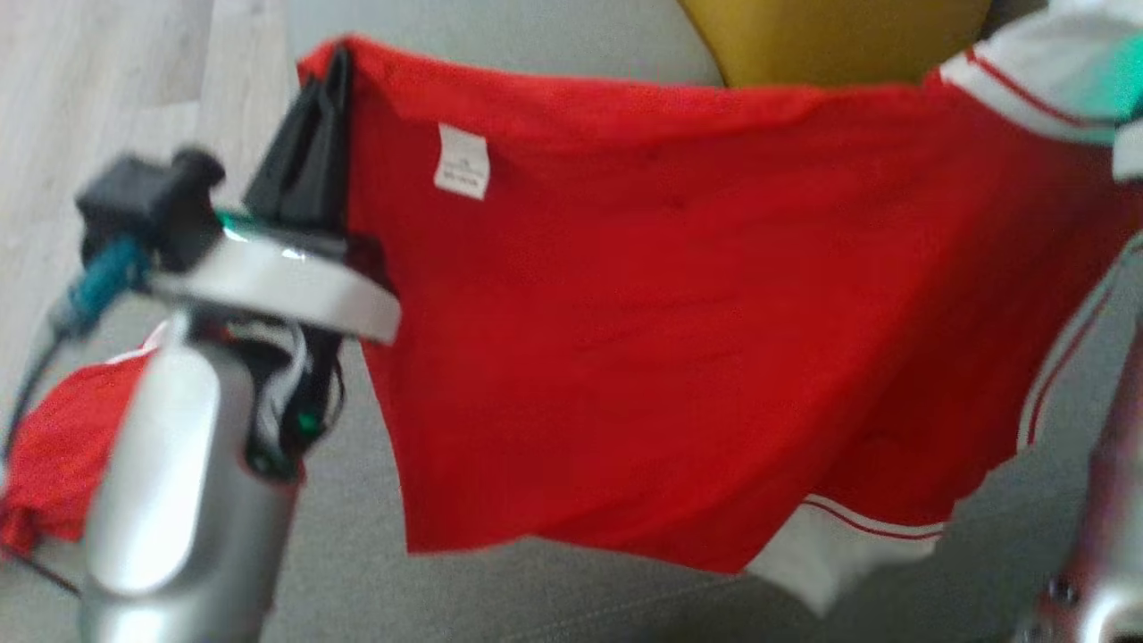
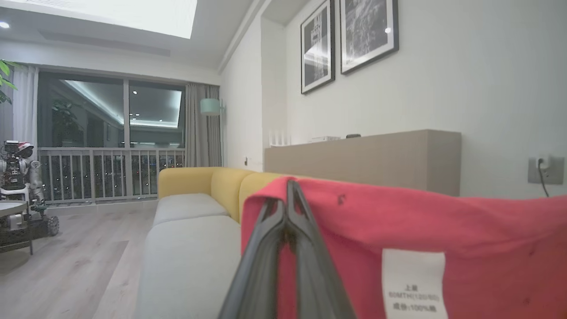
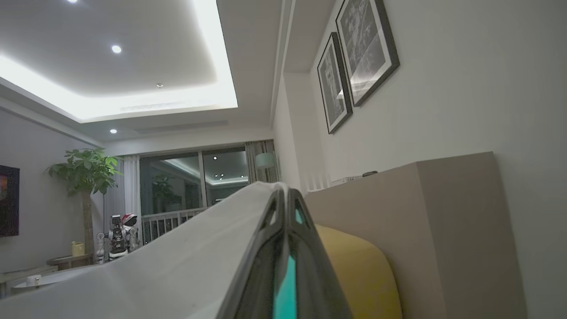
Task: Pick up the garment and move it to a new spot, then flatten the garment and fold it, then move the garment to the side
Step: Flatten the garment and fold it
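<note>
Red cloth spans your head view: the garment (image 1: 643,339) hangs spread in the air between the two arms, over the sofa's grey seat (image 1: 500,598), with the yellow backrest (image 1: 830,40) just past its top edge. Your left gripper (image 1: 337,62) has its jaws pressed together on the upper left corner of the cloth. A white label (image 1: 463,161) sits just beside it, and a further bunch of red sags low behind the left forearm (image 1: 179,464). The picture is blurred at the upper right, where the white, red-striped trim (image 1: 1009,85) rises out of frame.

The left wrist view gives you the pinch close up: the left gripper (image 2: 289,188) closed on the red hem, the label (image 2: 414,283) near it, and the sofa running on towards a glazed balcony door. It also shows a second robot (image 2: 17,170) by the far left floor, two framed pictures (image 2: 350,42) on the wall, and a beige ledge (image 2: 367,155) behind the backrest.

The right wrist view has the right gripper (image 3: 283,192) clamped tight, with pale cloth (image 3: 177,270) draping away from the fingers, seemingly the garment's white trim. A potted plant (image 3: 84,170) stands far off.
</note>
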Robot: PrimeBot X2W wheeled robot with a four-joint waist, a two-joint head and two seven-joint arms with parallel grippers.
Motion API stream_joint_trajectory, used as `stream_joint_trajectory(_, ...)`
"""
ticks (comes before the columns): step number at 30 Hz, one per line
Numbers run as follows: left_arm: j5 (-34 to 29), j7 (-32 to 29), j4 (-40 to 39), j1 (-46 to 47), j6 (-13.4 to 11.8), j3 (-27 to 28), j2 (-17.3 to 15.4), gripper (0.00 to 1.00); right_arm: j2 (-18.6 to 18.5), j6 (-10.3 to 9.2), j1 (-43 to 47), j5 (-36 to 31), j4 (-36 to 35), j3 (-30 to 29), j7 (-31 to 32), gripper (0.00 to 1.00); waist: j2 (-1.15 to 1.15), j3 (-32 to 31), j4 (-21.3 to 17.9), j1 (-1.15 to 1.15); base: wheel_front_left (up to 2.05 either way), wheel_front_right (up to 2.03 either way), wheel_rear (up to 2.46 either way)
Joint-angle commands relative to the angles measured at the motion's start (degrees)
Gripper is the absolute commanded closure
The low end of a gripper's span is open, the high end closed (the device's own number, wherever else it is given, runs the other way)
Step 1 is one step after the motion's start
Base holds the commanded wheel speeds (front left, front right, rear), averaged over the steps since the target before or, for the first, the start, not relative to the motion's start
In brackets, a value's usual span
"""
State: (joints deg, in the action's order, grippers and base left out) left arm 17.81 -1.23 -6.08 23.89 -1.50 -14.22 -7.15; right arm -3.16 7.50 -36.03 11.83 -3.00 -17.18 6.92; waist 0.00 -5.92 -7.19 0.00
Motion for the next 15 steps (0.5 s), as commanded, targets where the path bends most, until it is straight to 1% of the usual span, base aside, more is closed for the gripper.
stream_joint_trajectory(1,-0.26,-2.02,-0.24,6.15,1.01,1.8,-2.44,1.0,0.28,-0.01,-5.94,-0.07,0.03,2.29,1.46,1.0,0.0,1.78,-0.12,0.0,0.0,0.0,0.0)
stream_joint_trajectory(5,1.16,-7.31,6.65,15.13,4.52,1.05,-4.35,1.0,0.28,-0.01,-15.32,0.21,9.32,2.55,4.02,1.0,0.0,7.29,-0.26,0.0,0.0,0.0,0.0)
stream_joint_trajectory(7,1.08,-8.87,10.43,21.64,5.87,0.53,-5.23,1.0,0.28,-0.01,-22.46,-2.1,14.06,2.84,3.39,1.0,0.0,12.2,-0.31,0.0,0.0,0.0,0.0)
stream_joint_trajectory(8,1.0,-9.01,12.21,25.42,6.37,0.46,-5.53,1.0,0.28,-0.01,-26.42,-4.75,15.76,4.2,1.83,1.0,0.0,15.03,-0.4,0.0,0.0,0.0,0.0)
stream_joint_trajectory(10,-0.33,-7.58,15.95,33.68,7.09,0.19,-6.43,1.0,0.25,-0.01,-34.3,-9.3,19.6,7.25,-2.85,1.0,0.0,20.66,-0.47,0.0,0.0,0.0,0.0)
stream_joint_trajectory(11,-1.41,-6.03,18.36,37.66,7.35,-0.18,-6.79,1.0,0.25,-0.01,-38.03,-10.0,22.48,6.55,-5.0,1.0,0.0,22.85,-0.36,0.0,0.0,0.0,0.0)
stream_joint_trajectory(13,-3.29,-2.56,24.15,44.96,7.53,-0.75,-6.65,1.0,0.26,-0.01,-45.7,-9.01,28.69,1.68,-9.43,1.0,0.0,26.15,0.17,0.0,0.0,0.0,0.0)
stream_joint_trajectory(15,-4.7,1.75,30.07,51.3,7.04,-0.71,-5.87,1.0,0.26,-0.01,-52.56,-10.69,33.85,-1.73,-15.19,1.0,0.0,28.26,0.58,0.0,0.0,0.0,0.0)
